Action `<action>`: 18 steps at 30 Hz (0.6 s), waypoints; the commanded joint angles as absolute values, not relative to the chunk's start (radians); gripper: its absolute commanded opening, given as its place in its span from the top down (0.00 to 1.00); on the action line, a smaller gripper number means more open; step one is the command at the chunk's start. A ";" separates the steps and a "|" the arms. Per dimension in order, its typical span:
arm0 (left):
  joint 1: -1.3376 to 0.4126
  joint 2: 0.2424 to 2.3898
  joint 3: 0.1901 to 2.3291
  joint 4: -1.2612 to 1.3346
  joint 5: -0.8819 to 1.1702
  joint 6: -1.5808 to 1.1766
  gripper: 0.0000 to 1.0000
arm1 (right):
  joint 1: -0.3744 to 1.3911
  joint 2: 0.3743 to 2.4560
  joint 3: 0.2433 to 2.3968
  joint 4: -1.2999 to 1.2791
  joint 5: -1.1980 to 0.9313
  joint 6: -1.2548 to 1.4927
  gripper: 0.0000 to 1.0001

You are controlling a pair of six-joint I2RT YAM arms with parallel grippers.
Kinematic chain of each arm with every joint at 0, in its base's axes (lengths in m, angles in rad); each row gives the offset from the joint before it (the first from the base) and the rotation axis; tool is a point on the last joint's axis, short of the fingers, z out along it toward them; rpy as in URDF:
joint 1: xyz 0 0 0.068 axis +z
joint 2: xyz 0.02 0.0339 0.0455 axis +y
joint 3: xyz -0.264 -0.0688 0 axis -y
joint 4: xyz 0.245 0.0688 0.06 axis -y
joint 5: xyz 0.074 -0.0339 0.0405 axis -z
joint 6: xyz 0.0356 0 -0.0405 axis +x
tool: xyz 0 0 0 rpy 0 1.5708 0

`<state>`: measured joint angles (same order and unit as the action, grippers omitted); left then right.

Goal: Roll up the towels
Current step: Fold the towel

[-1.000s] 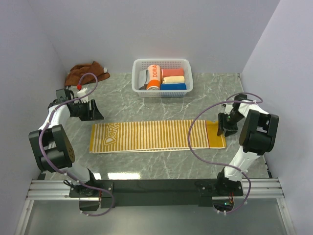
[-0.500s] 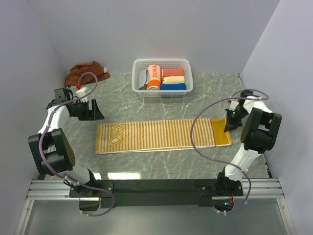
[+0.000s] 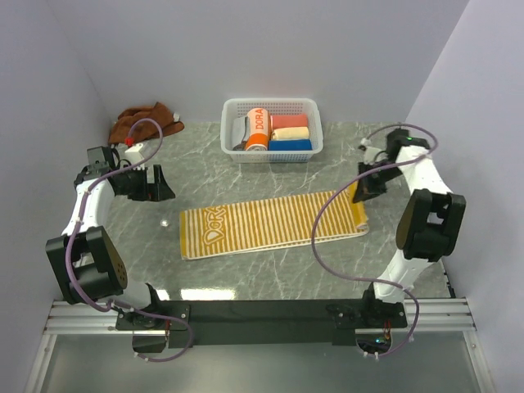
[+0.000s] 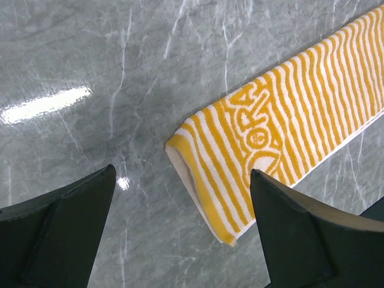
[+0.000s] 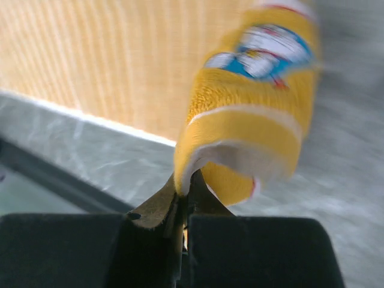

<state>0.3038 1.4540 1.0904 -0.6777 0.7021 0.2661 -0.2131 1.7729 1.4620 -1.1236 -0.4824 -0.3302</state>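
Striped towel point(image 3: 270, 221): a soft, light, limp cloth. It will likely sag and trail when lifted rather than keep a shape, and it may slide on the glossy bench point(image 3: 246, 274). The best place to take hold is probably a short end or corner, where the layers give the jaws something thick to pinch. Rolling will likely need that end tucked over and kept tight.

The towel is cream-yellow with thin orange stripes across its width. Large orange lettering beginning "DOR" marks its left end point(image 4: 258, 129). Its right end is a solid yellow band with a small blue, white and red picture point(image 5: 252, 114). At the lettered end it appears folded into layers. It lies near the middle of the bench on a slant, with the lettered end closer to the near edge and the banded end angled toward the far right.

The right jaws are clenched on the banded end, which curls up over them, raised off the bench. The left jaws are spread wide and hold nothing. They hover over bare bench just beside the lettered end, on the side toward the left edge.

The rust-brown towel point(image 3: 143, 123) sits in a crumpled heap at the far left corner, close behind the left gripper and not yet rolled.

A white basket point(image 3: 270, 101) at the middle of the far edge holds an orange "DORA" roll point(image 3: 256, 128) and small red, yellow and blue rolls.
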 commanded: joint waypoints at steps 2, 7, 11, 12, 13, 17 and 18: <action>0.296 1.451 1.117 -0.690 0.703 0.209 0.01 | -0.057 1.739 1.427 -1.108 -0.655 -0.255 1.00; 0.293 1.447 1.097 -0.647 0.602 0.117 0.00 | 0.080 1.808 1.411 -1.011 -0.689 -0.175 1.00; 0.287 1.436 1.074 -0.620 0.543 0.051 0.01 | 0.152 1.853 1.404 -0.950 -0.713 -0.121 1.00; 0.288 1.434 1.068 -0.608 0.534 0.042 0.01 | 0.173 1.868 1.407 -0.937 -0.718 -0.101 1.00; 0.285 1.433 1.059 -0.604 0.529 0.035 0.00 | 0.182 1.876 1.410 -0.921 -0.721 -0.094 1.00; 0.279 1.430 1.039 -0.592 0.505 0.017 0.01 | 0.233 1.919 1.424 -0.897 -0.719 -0.066 1.00; 0.278 1.430 1.034 -0.591 0.503 0.017 0.01 | 0.239 1.927 1.425 -0.894 -0.718 -0.064 1.00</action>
<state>0.2859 1.4540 1.0451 -0.6312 0.5350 0.0547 0.2138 1.9076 1.4117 -0.9440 -0.6930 -0.1062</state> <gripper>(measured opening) 0.994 0.026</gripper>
